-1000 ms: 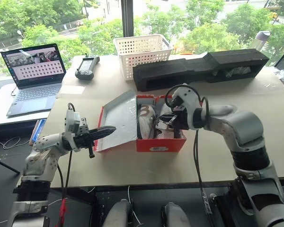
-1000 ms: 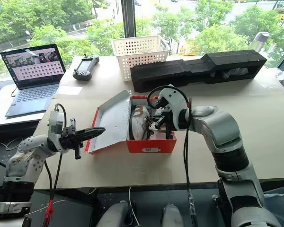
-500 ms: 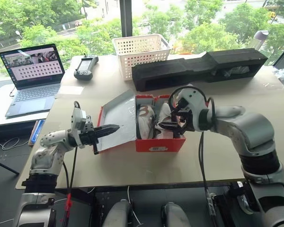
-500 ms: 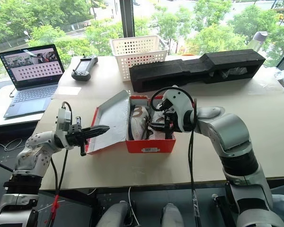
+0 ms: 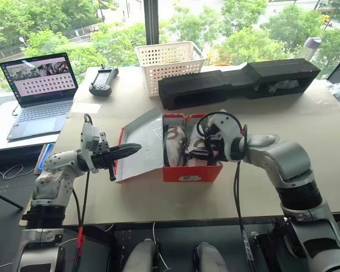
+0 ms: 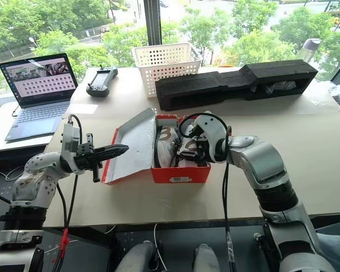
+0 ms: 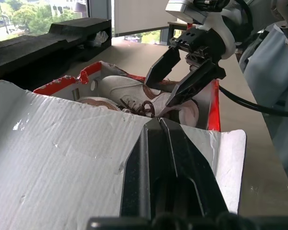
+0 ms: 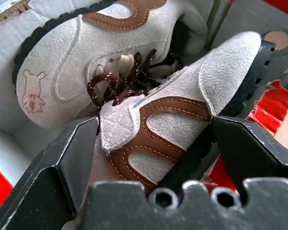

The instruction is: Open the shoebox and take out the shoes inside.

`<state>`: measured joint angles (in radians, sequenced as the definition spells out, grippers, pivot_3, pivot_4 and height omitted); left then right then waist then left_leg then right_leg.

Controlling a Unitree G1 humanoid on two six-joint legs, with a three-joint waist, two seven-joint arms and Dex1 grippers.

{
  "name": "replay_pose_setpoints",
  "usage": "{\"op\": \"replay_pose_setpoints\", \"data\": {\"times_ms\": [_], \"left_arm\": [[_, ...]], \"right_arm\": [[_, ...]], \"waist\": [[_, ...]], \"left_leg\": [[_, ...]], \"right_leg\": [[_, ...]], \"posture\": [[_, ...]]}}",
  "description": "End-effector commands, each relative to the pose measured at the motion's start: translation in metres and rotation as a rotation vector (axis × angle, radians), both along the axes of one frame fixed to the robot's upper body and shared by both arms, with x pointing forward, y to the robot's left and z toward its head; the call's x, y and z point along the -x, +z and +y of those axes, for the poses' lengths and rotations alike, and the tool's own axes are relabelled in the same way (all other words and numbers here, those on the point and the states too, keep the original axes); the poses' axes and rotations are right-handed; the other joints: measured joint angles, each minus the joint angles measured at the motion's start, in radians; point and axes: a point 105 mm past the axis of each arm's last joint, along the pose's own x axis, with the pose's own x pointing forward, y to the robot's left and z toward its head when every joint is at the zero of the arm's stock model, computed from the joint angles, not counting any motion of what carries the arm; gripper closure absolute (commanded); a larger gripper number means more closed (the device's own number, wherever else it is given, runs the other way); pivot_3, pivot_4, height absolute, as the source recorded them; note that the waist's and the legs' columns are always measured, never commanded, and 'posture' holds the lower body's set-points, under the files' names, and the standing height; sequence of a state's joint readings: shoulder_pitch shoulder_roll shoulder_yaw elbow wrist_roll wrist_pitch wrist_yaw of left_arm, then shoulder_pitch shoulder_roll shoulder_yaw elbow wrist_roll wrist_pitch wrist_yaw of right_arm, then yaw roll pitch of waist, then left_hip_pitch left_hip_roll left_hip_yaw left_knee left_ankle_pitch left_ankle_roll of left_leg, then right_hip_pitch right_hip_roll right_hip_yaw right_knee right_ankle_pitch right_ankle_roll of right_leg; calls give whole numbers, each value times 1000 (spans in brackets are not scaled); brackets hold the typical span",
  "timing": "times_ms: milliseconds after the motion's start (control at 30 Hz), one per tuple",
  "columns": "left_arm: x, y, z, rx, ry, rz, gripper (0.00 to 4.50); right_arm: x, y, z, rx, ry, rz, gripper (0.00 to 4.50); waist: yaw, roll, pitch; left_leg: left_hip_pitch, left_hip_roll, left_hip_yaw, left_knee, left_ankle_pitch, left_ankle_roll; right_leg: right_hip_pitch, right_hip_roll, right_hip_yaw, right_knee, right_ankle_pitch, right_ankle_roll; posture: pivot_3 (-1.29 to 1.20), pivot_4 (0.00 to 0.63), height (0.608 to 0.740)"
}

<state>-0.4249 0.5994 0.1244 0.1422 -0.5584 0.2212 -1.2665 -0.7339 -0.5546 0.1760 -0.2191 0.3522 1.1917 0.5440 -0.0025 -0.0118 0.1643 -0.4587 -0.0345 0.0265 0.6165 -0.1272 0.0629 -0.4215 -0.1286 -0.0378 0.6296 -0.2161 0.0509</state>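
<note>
Two shoes: the shoes (image 5: 184, 148) lie inside the open shoebox (image 5: 184, 170) at table centre.
Head view, right gripper (image 5: 205, 150): dipped into the box, at 3 o'clock of the shoes.
Head view, left gripper (image 5: 133, 149): fingers pressed together, at 9 o'clock of the box, above the white inside of the raised lid (image 5: 144, 141).
Left wrist view: its joined fingers (image 7: 170, 163) hover above the lid; the shoes sit past the lid edge, the right gripper spread above them.
Right wrist view: jaws wide, one finger (image 8: 69, 153) on each side of the nearer shoe (image 8: 177, 129), not clamping it.
</note>
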Motion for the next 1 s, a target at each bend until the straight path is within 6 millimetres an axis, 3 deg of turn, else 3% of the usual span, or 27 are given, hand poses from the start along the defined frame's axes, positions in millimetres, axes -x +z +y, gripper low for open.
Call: {"op": "replay_pose_setpoints", "data": {"times_ms": [33,367,700,867,1000], "left_arm": [[2,13,3,-2,7,-55,4500],[-1,14,4,-4,22,-62,4500],[-2,16,5,-4,32,-68,4500],[-3,17,4,-3,32,-70,4500],[-3,17,4,-3,32,-73,4500]], "right_arm": [[-5,7,-7,7,-40,-29,20],[2,-26,-4,211,9,7,20],[-3,-21,2,242,-13,-58,20],[-4,-19,3,248,-17,-78,1373],[-4,-18,3,247,-17,-82,2833]], "waist": [[0,0,0],[-2,-3,-2],[-7,-7,-4],[-10,-7,-4],[-9,-7,-4]], "left_leg": [[0,0,0,0,0,0],[2,0,0,0,0,0],[4,1,0,0,-4,-7],[4,2,0,0,-4,-7],[4,1,0,0,-4,-7]], "right_leg": [[0,0,0,0,0,0],[0,0,0,0,0,0],[0,0,0,-1,0,0],[0,0,0,-1,0,0],[0,0,0,-1,0,0]], "posture": [[0,150,731],[0,150,731],[0,150,731],[0,150,731],[0,150,731]]}}
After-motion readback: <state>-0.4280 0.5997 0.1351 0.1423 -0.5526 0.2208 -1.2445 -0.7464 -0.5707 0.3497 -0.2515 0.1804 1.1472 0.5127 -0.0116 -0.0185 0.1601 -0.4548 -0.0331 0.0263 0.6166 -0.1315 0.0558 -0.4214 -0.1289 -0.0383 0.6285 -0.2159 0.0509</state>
